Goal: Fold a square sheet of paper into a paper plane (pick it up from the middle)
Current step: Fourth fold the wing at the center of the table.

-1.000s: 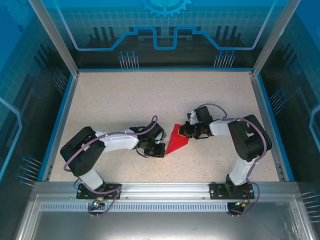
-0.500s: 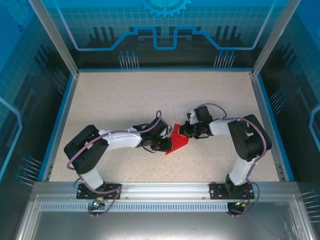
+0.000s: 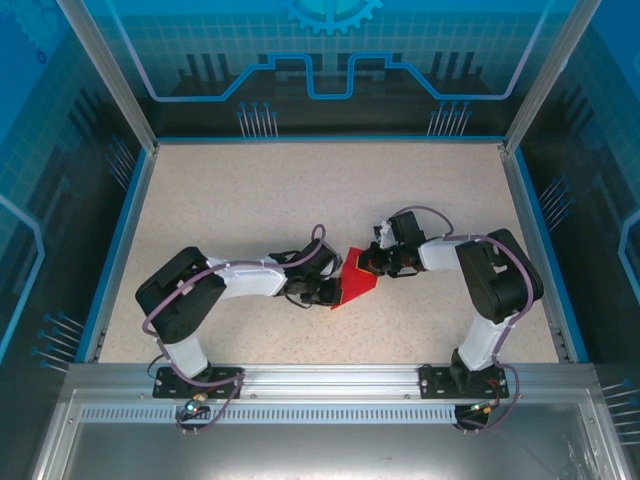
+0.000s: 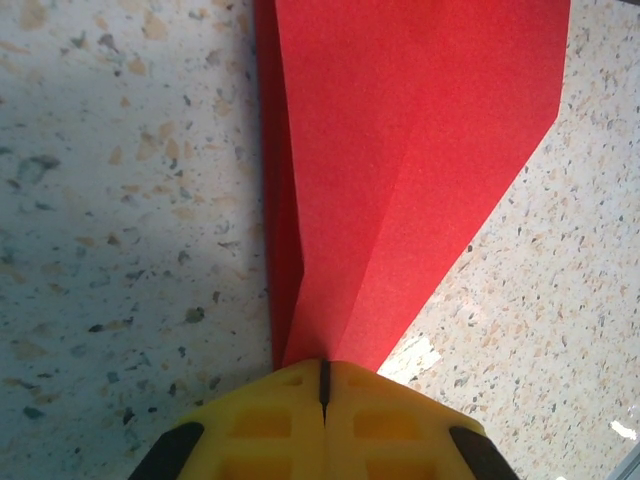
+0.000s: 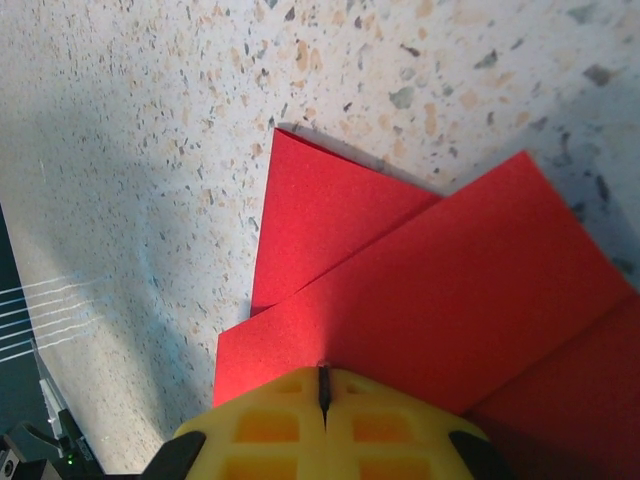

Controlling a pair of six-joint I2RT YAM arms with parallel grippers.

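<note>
The square sheet of paper is bright red and lies mid-table, folded into a pointed wedge with overlapping flaps. My left gripper is at its left edge. In the left wrist view the folded paper narrows down to the yellow tips of the left gripper, whose jaws are shut to a thin slit. My right gripper sits on the wedge's upper right part. In the right wrist view the layered paper runs under the tips of the right gripper, also shut. I cannot tell whether either jaw pinches paper.
The speckled beige table is ringed by a blue rim and aluminium posts, with transparent walls behind. Both arm bases are bolted to the metal rail at the near edge.
The left arm has reached to the right, bringing its gripper from just off the paper's lower left onto its left edge. The right arm and the paper have stayed put.
</note>
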